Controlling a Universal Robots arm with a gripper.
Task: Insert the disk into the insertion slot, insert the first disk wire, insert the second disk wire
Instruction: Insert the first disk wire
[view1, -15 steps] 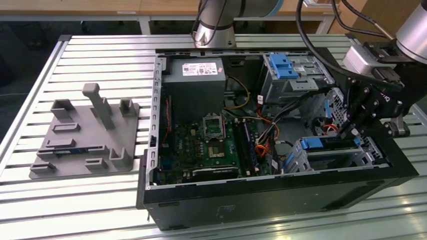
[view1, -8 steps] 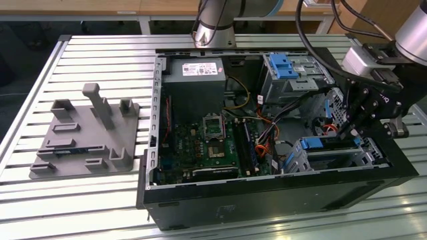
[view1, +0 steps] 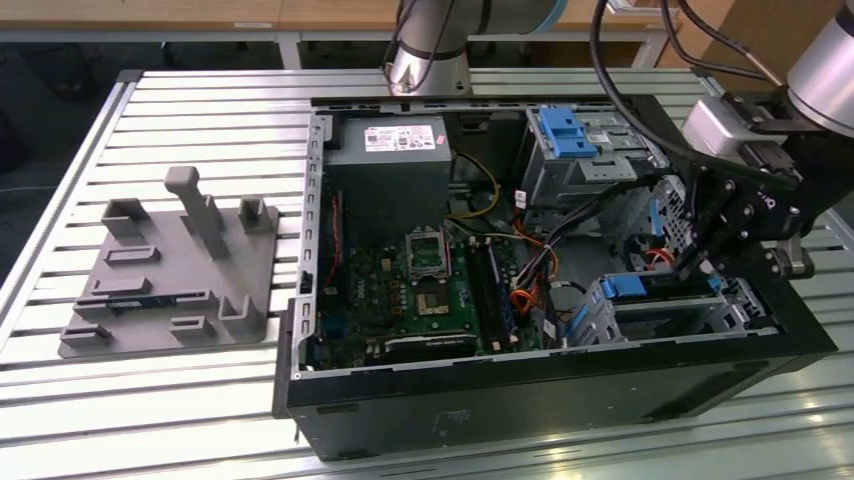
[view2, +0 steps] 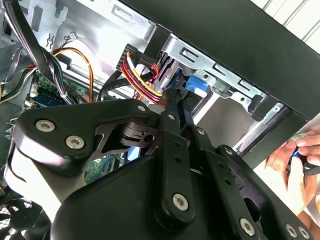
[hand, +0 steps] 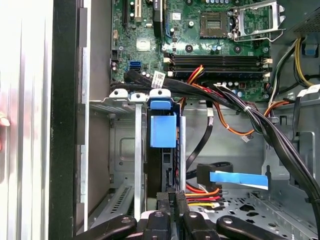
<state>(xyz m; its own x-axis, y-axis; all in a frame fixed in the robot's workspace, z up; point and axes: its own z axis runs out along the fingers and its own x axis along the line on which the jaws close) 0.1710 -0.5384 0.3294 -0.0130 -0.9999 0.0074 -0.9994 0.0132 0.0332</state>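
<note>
The open computer case (view1: 534, 400) holds the motherboard (hand: 210, 30) and, in a corner, the slot (hand: 122, 150). The disk (hand: 162, 131) stands on edge inside the slot, its blue carrier tab showing. The gripper (hand: 172, 200) sits at the disk's rear end, jaws pinched on the end of the red-and-yellow wire (hand: 205, 192).

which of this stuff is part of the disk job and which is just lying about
Job:
disk in its blue carrier
insertion slot
red-yellow wire bundle
gripper

Lying about:
grey fixture plate
motherboard
taller bay with blue latch
person's hand
</note>
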